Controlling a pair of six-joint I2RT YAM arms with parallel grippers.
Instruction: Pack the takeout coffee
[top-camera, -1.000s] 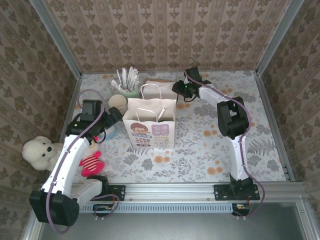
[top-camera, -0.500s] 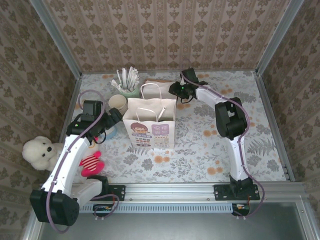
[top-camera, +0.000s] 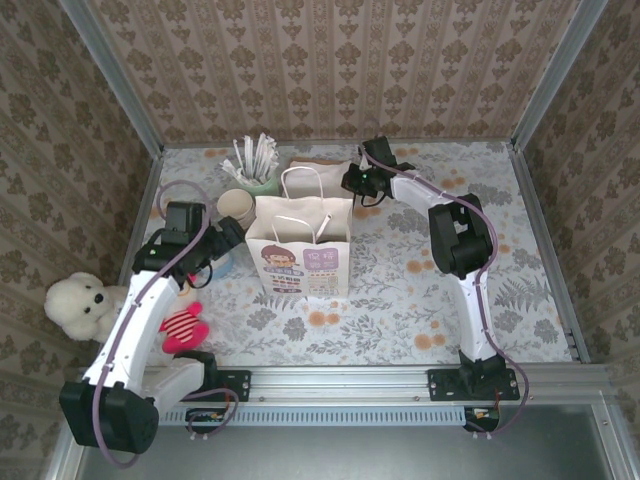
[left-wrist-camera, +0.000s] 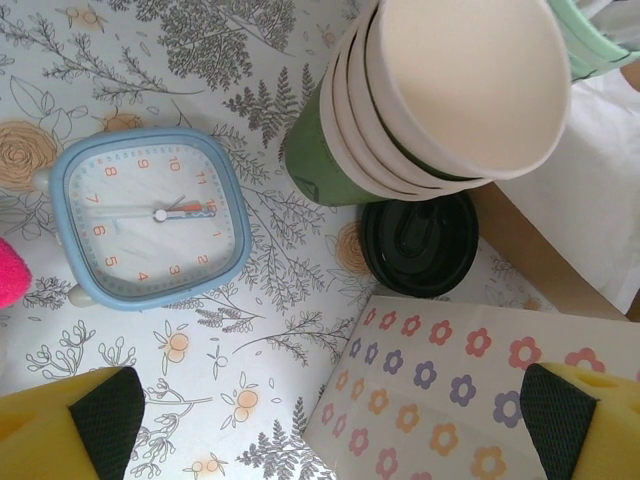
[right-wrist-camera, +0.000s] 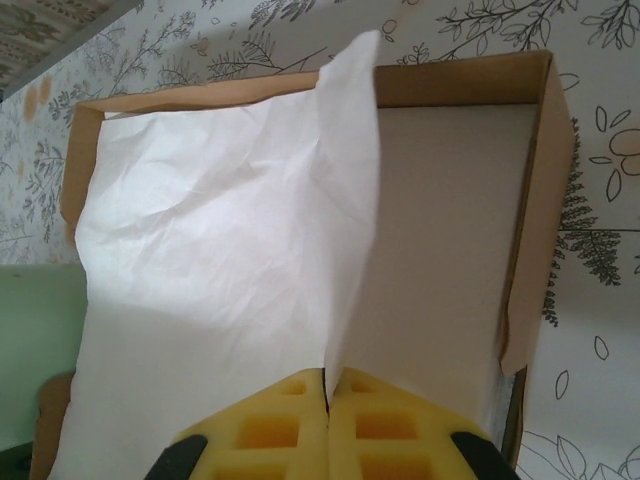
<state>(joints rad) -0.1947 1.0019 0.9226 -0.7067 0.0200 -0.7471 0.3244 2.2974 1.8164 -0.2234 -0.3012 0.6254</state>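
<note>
Black lid is loose, with no cup under it. It lies flat on the bench, boxed in by the stack of lidless cups, the flowered paper bag and a corner of the cardboard box. It is not gripped and not packed.

Left pincer hangs above that spot with its pads as far apart as they go and nothing between them. In its own view the lid sits up and right of the pincer's centre line, so it isn't lined up. The blue clock lies off to the left, clear of the lid.

Right pincer is over the box with its pads pressed together. The raised fold of the white liner sheet runs straight into the seam between them, so it looks pinched on that sheet.

My read of the step: pre-grasp, with the coffee pick not started and the right arm busy with the box liner. I can't tell from this whether the coffee is meant for the bag or the box.

What the next move calls for:
- Shift the left pincer over the lid.
- Drop it around the lid rim.
- Mind the clearance, which is tight: the stack leans over one side and the bag touches or nearly touches the other.
- Lift straight up and keep the lid level.
</note>
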